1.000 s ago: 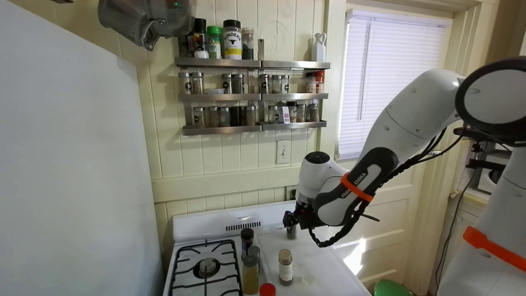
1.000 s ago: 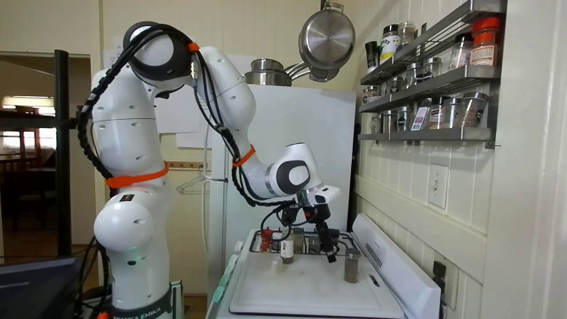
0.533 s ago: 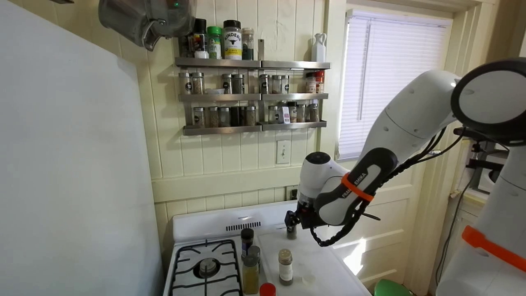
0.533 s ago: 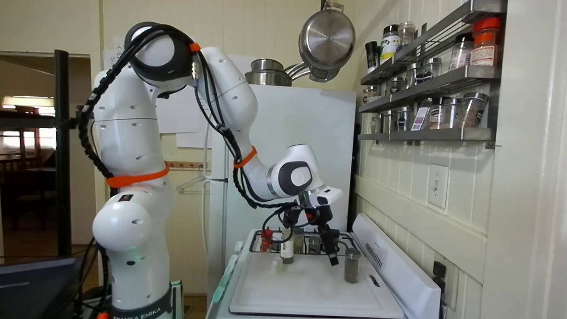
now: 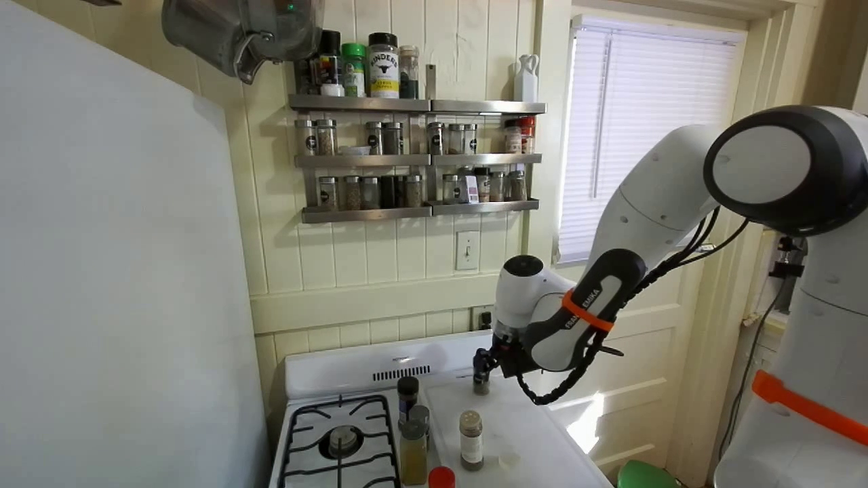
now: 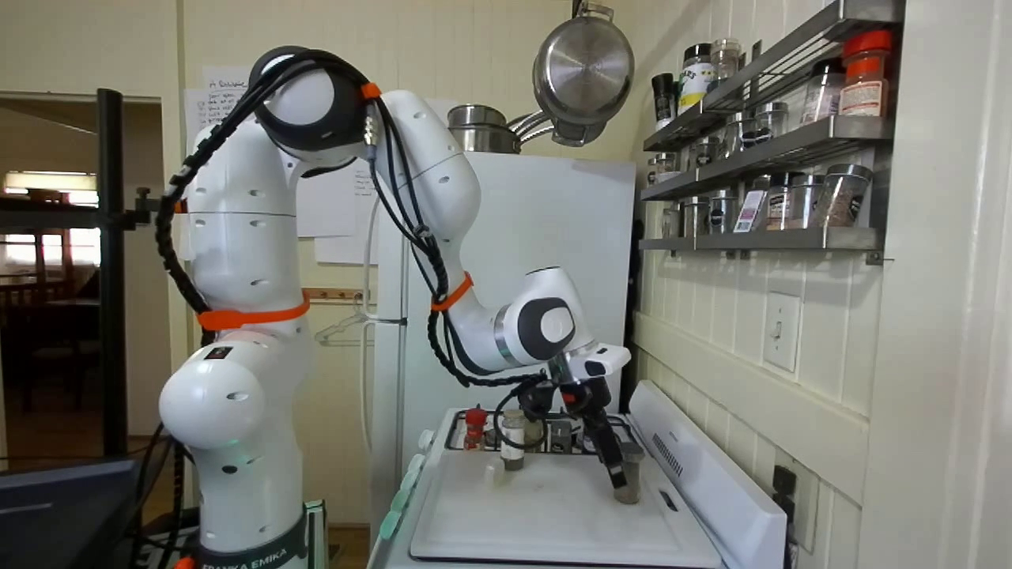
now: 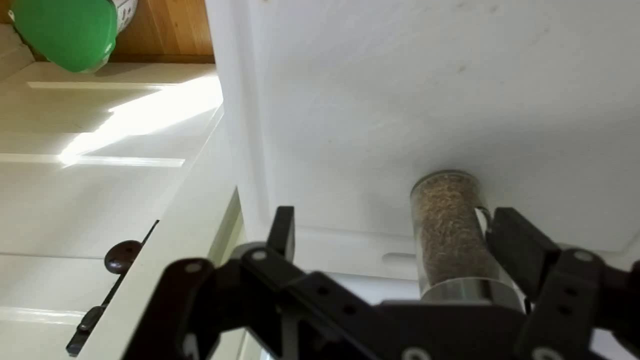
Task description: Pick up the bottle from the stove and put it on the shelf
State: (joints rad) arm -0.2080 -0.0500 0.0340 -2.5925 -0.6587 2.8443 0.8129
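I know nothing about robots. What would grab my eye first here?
Surely the big, orange-banded white robot arm, standing beside the white gas stove. Next comes its open black two-fingered gripper, close to a brown-filled clear glass jar toward the stove's back. Above, shiny steel wall racks hold rows of small glass jars.

On the stove (image 5: pixel 325 376) lies the cover (image 5: pixel 502 427), and on this cover the bottle (image 7: pixel 452 235) stands upright, near the back panel (image 6: pixel 711 474). In the wrist view, the bottle is between the two sides of the gripper (image 7: pixel 393 212), closer to the one at the right of this view; if they touch, I cannot tell. In an exterior view, a shaker (image 5: pixel 471 444) stands also on the cover, and other bottles (image 5: pixel 413 457) are to its left, beside the burner grate (image 5: pixel 339 468). The shelf (image 5: pixel 363 160) is on the wall (image 5: pixel 380 254) above the stove, with jars (image 5: pixel 352 193) standing in rows on it.
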